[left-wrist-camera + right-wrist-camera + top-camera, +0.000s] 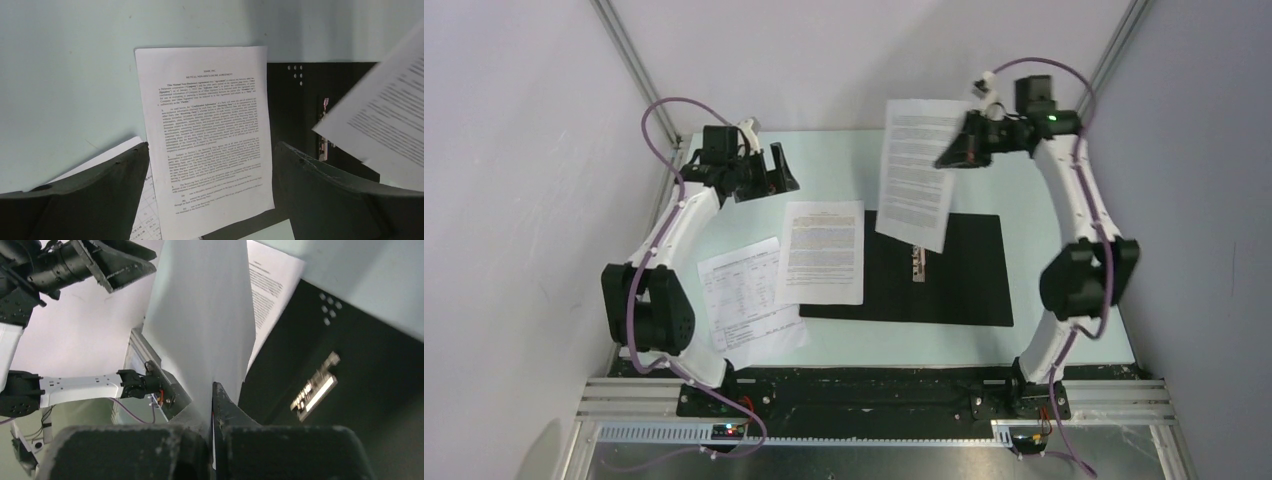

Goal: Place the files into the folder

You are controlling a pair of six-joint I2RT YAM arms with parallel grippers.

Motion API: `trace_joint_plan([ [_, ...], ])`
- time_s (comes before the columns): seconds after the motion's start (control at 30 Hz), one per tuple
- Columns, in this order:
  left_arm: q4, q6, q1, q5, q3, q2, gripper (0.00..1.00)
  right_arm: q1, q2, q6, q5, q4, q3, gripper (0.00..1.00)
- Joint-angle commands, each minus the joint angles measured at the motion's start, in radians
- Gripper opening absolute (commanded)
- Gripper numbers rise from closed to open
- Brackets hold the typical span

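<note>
Holding: the right gripper [946, 157] has its fingers pressed together on the edge of the lifted sheet [914, 175], near the middle of that sheet's right side as seen from above.
Lifted sheet: white paper with dense black print, hanging tilted in the air. From above its lower part covers the far middle of the folder [969, 270]. Whether its bottom edge touches the folder cannot be told.
Right wrist view: the two fingers [227, 412] meet with the paper caught between them, and the sheet rises away from the camera.
Left gripper [769, 172]: fingers spread wide with nothing between them, raised over the far left part of the table [1044, 180], well apart from the lifted sheet.
Folder: lying open and flat on the table, black inside facing up, a little right of centre.
Clip [918, 262]: a small metal strip along the middle of the black inside, its far end hidden from above by the hanging sheet.
Text sheet [822, 252]: flat on the table with its right part overlapping the left edge of the folder. It fills the middle of the left wrist view, between that gripper's fingers.
Chart sheet [749, 300]: flat on the table, printed with tables and turned at an angle. It lies left of the text sheet and reaches its edge, near the left arm's base.
</note>
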Motion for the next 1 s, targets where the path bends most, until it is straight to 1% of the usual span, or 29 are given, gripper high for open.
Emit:
trace_joint_plan([
  [0.0, -0.001, 0.028, -0.03, 0.006, 0.053, 0.049, 0.99, -0.128, -0.193, -0.14, -0.002, -0.174, -0.231, 0.0],
  [0.1, -0.002, 0.022, -0.042, 0.017, 0.073, 0.083, 0.99, -0.249, -0.298, -0.191, 0.02, -0.231, -0.425, 0.0],
  [0.13, -0.003, 0.018, -0.044, 0.02, 0.077, 0.097, 0.99, -0.31, -0.328, -0.224, 0.03, -0.246, -0.455, 0.0],
  [0.17, -0.003, 0.017, -0.046, 0.025, 0.082, 0.103, 0.99, -0.339, -0.338, -0.244, 0.034, -0.28, -0.507, 0.0],
  [0.23, -0.003, 0.016, -0.048, 0.03, 0.087, 0.118, 0.99, -0.423, -0.348, -0.344, 0.107, -0.312, -0.547, 0.0],
  [0.3, -0.004, 0.019, -0.048, 0.034, 0.09, 0.129, 0.99, -0.453, -0.322, -0.395, 0.184, -0.333, -0.557, 0.0],
  [0.4, -0.011, 0.033, -0.049, 0.037, 0.094, 0.143, 0.98, -0.451, -0.27, -0.526, 0.261, -0.348, -0.556, 0.0],
  [0.5, -0.03, 0.06, -0.048, 0.04, 0.092, 0.145, 0.98, -0.42, -0.169, -0.671, 0.353, -0.382, -0.541, 0.0],
  [0.57, -0.045, 0.08, -0.048, 0.04, 0.086, 0.136, 0.97, -0.413, -0.101, -0.718, 0.395, -0.38, -0.52, 0.0],
  [0.8, -0.124, 0.155, -0.047, 0.017, 0.067, 0.106, 0.97, -0.381, 0.12, -0.757, 0.435, -0.317, -0.358, 0.0],
  [0.97, -0.156, 0.185, -0.047, -0.01, 0.062, 0.089, 0.97, -0.362, 0.195, -0.753, 0.401, -0.263, -0.3, 0.0],
])
